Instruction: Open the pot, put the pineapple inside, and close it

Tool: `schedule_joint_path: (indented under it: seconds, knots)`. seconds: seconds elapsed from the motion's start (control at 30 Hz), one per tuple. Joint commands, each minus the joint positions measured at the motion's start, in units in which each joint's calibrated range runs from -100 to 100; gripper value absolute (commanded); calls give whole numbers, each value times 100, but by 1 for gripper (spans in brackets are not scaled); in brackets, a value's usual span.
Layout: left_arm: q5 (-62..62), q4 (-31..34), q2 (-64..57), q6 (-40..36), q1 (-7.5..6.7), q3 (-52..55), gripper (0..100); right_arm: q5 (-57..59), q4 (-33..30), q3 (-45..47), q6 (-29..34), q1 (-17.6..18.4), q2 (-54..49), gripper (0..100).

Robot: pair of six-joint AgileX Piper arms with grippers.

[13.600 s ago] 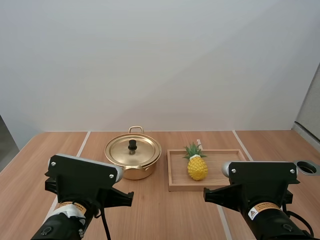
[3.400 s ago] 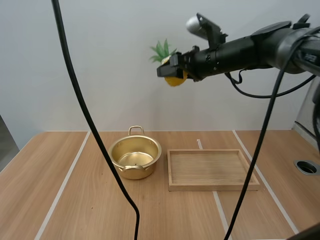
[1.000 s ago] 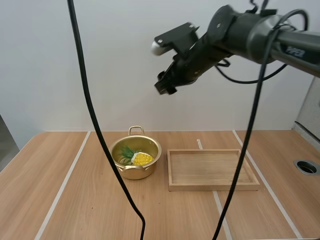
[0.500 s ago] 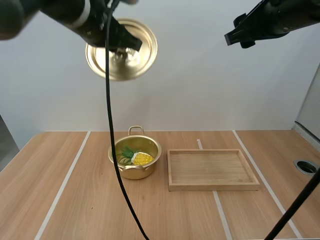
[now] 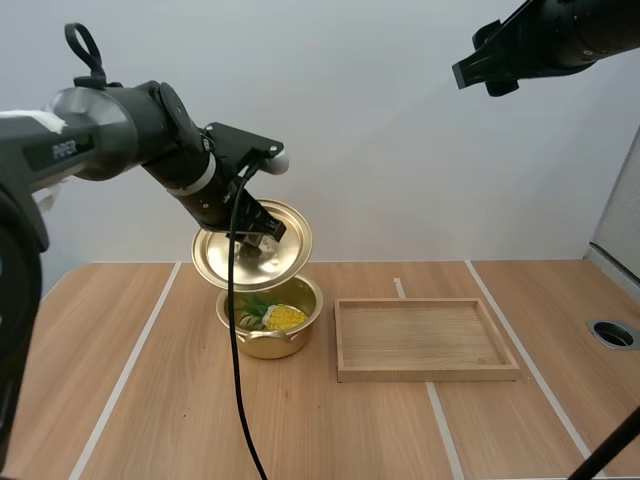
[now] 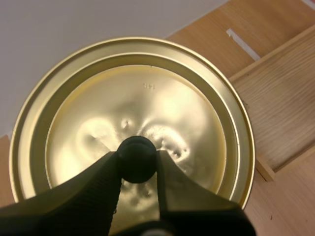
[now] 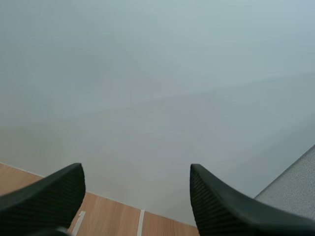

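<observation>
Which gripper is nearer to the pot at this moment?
Left. The left gripper holds the lid by its knob just above the pot; the right gripper hangs high up, far to the pot's right, jaws open.

Left end effector (image 6: 137, 157) angles downward, fingers pinching the lid knob (image 6: 137, 147); right end effector (image 7: 136, 179) hangs high, fingers spread apart.

Lid (image 6: 147, 93): gold-coloured metal, polished and glossy, with wavy reflections near the centre.
Knob (image 6: 137, 151): black, smooth, faint sheen.
Pot (image 5: 265, 346): same shiny gold metal.
Pineapple (image 5: 283, 318): yellow bumpy skin, looks plastic.
Wooden tray (image 5: 425, 340): pale wood, visible grain, matt.
Counter (image 5: 150, 400): wood-grain surface, smooth, low sheen.
Left gripper (image 6: 138, 160): jaws matt black, plastic-looking.
</observation>
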Motion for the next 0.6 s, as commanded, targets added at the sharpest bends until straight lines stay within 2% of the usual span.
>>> schedule_joint_path:
  seconds: [0.0, 0.13, 0.57]
  knots:
    - [-102, -145, 222, 191, 4, 168, 0, 67, -2, -44, 56, -19, -55, 100]
    - [-102, -366, 606, 415, 4, 303, 0, 107, -2, -44, 85, -19, -55, 100]
    - [-680, -581, 1406, 438, 4, 303, 0, 343, -2, -44, 85, -19, -55, 100]
